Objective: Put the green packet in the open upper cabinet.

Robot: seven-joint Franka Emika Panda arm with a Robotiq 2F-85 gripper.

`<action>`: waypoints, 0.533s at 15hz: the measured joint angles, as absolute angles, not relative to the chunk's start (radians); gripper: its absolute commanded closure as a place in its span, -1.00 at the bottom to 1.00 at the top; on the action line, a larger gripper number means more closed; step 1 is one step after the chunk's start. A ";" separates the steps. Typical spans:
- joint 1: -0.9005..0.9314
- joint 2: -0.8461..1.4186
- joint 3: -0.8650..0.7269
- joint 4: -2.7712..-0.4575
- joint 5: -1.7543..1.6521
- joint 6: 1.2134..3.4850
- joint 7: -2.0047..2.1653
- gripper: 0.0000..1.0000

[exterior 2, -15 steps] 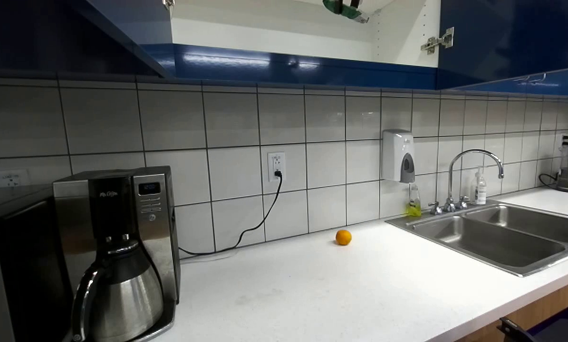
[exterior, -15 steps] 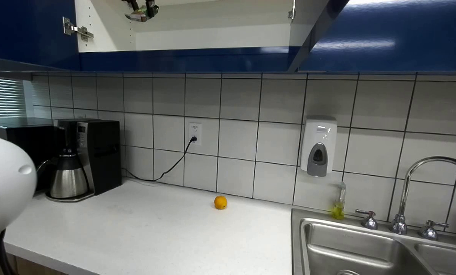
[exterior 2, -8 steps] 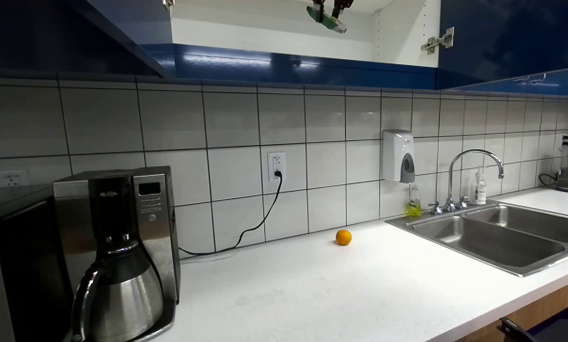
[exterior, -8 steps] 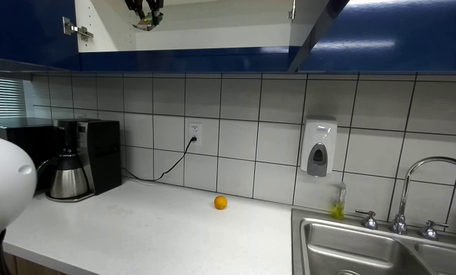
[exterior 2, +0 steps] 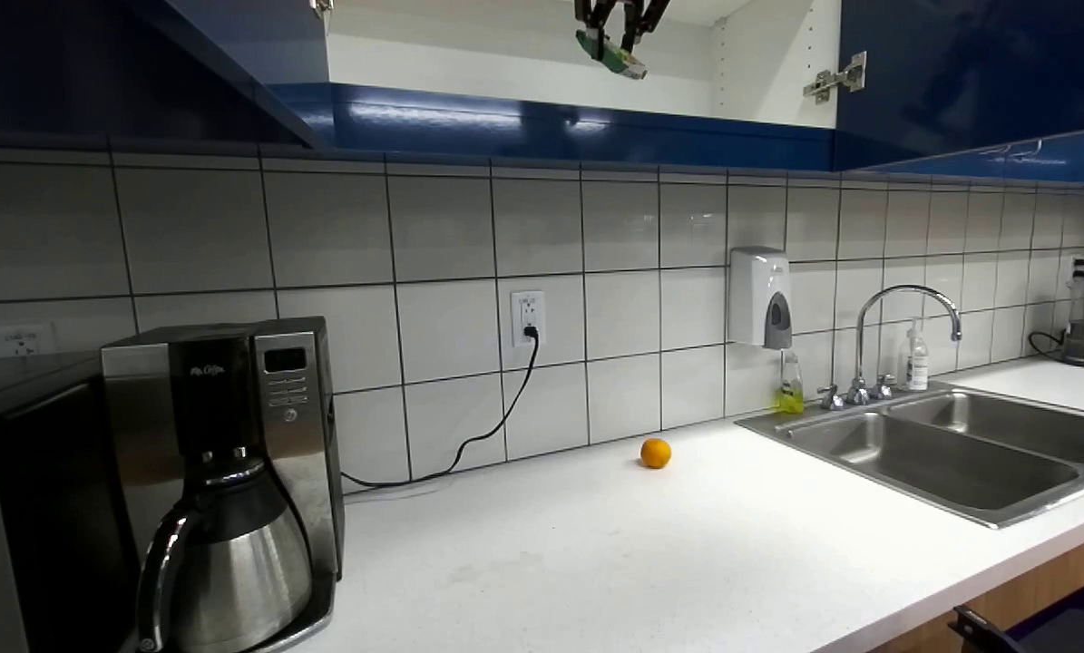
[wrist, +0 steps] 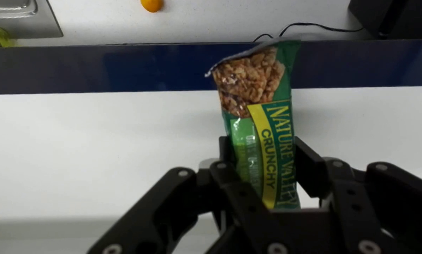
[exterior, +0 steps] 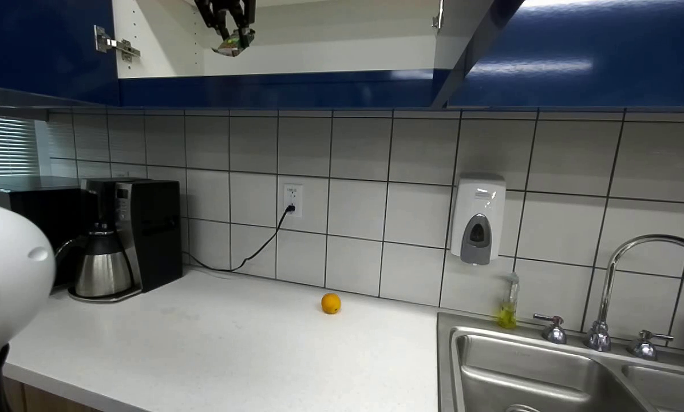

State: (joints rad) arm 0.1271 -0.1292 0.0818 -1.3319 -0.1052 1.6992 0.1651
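Most seems done: the pincer [wrist: 263, 153] grips the green packet [wrist: 258, 113] at the open upper cabinet [exterior: 342, 54] (lowering and release remain).

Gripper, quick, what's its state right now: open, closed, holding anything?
Gripper: closed, holding the green packet by its two long sides.

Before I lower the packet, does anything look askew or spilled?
The green packet sits tilted in the gripper, one end lower in both exterior views. Faint smudges mark the counter; no spill shows.
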 measured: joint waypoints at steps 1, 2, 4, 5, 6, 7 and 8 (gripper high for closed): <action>0.127 -0.119 0.082 -1.324 -0.110 1.701 0.170 0.65; 0.128 -0.109 0.082 -1.316 -0.116 1.704 0.174 0.65; 0.128 -0.089 0.082 -1.300 -0.121 1.711 0.180 0.65; 0.129 -0.079 0.082 -1.292 -0.123 1.715 0.182 0.65; 0.129 -0.069 0.082 -1.285 -0.125 1.719 0.186 0.65; 0.130 -0.060 0.082 -1.278 -0.125 1.721 0.188 0.65; 0.130 -0.051 0.082 -1.271 -0.125 1.722 0.190 0.65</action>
State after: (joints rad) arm 0.1299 -0.0509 0.0818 -1.2708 -0.1249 1.7221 0.1897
